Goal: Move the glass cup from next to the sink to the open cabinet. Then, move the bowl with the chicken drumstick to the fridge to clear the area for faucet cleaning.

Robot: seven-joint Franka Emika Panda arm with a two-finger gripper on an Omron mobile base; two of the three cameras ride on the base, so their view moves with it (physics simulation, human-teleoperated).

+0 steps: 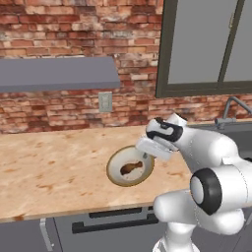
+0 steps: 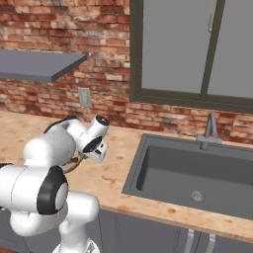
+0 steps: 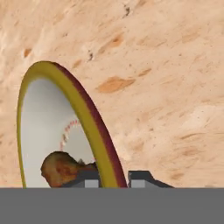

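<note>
The pincer is narrow, its two fingers straddling the right rim of the bowl, one inside and one outside. The bowl is held tilted above the counter, left of the sink, with the drumstick lying in it. The faucet stands behind the sink.

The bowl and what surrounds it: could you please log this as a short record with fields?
bowl: held tilted above the counter, left of the sink
drumstick: lying inside the bowl
tool: fingers straddle the bowl's rim, one inside, one outside
grip: closed on the rim, holding the bowl up
faucet: behind the sink
</note>
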